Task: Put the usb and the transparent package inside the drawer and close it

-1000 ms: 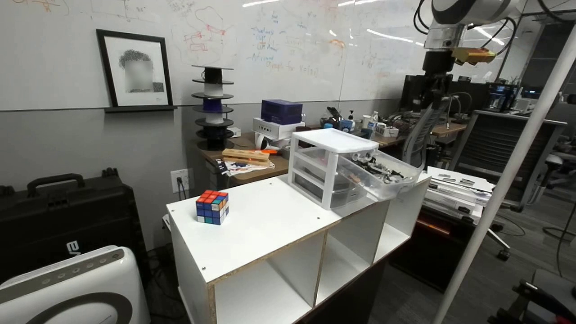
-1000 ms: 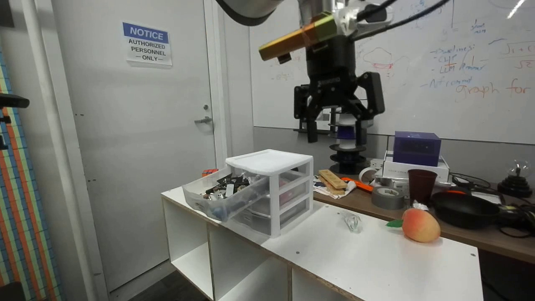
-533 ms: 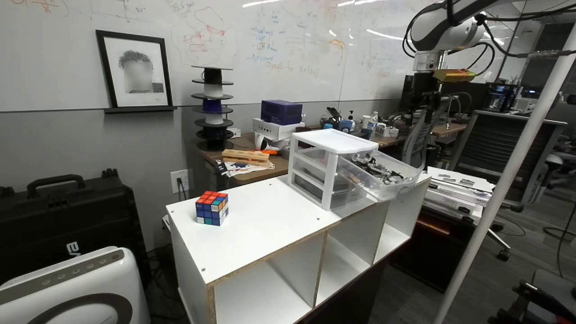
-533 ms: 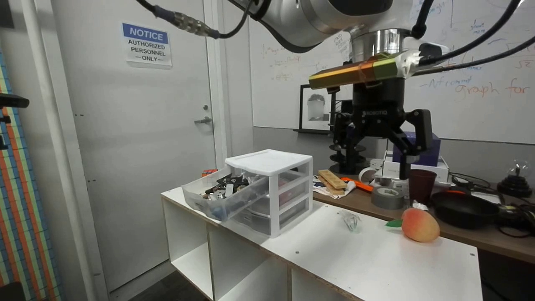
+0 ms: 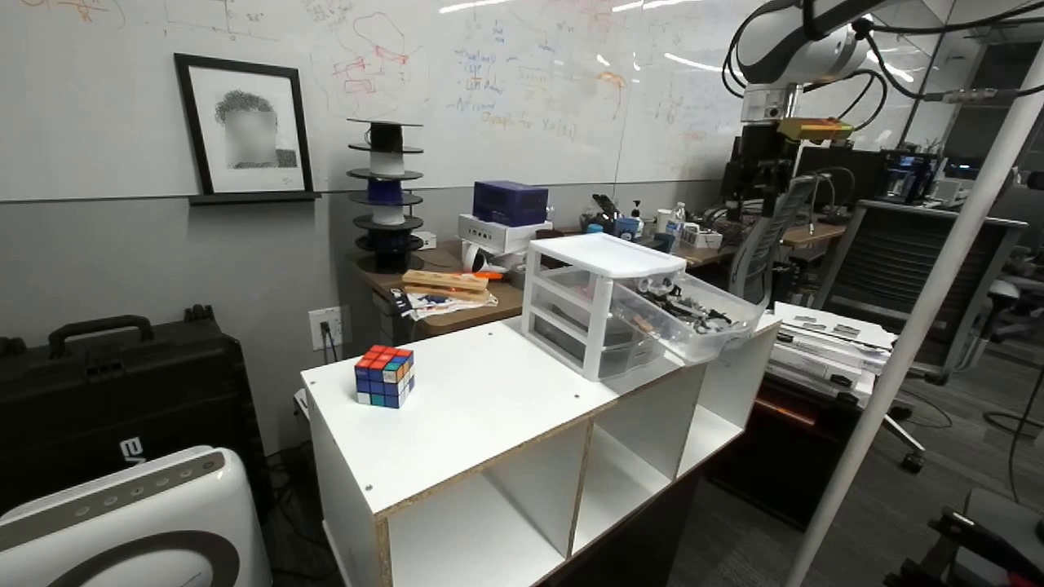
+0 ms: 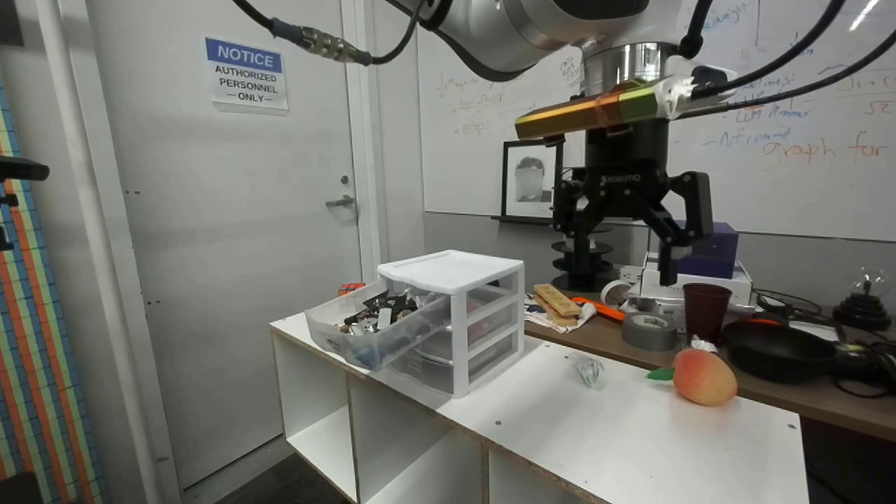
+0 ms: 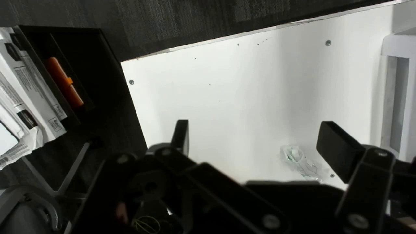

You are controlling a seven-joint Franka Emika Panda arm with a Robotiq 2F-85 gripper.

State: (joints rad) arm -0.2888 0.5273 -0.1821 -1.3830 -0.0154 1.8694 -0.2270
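Gripper (image 6: 624, 268), jaws apart and empty, hangs right of centre in an exterior view; package (image 6: 589, 371) lies lower right; drawer (image 6: 336, 341), left, stands extended, presumably to receive it; USB not discernible

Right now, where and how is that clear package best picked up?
Likely from above, pinching the package across its middle, the short way: it lies low on the cabinet, crumpled and longer than wide, while the open tool hangs higher, pointing down.
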